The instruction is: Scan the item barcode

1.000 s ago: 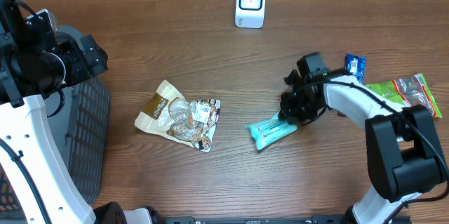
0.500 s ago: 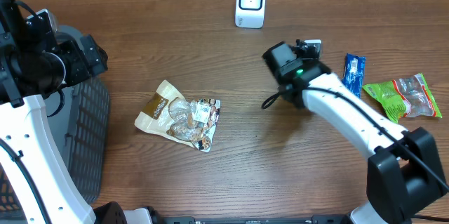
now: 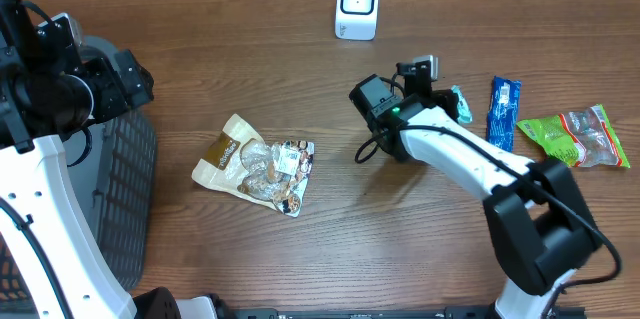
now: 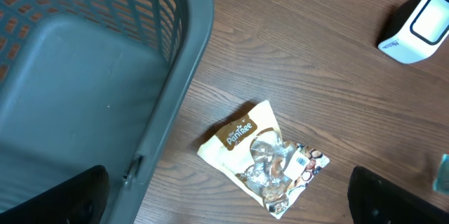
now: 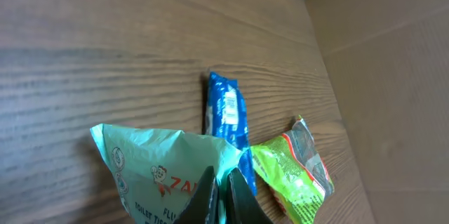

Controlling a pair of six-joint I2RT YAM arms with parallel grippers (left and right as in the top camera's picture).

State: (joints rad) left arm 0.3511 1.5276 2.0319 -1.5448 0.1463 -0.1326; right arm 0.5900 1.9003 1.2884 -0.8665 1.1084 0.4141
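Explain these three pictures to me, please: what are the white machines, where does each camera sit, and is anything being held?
These are two robot arms working at a wooden table. One picture looks straight down from above. The other two come from small cameras on each arm's wrist, so each shows its own pincer. The right pincer is shut on a teal packet, not far from the white barcode scanner at the back of the table. The left pincer is wide open and holds nothing; it hangs by the rim of a grey basket. Lying on the table are a brown-and-white snack bag, a blue bar and a green bag.
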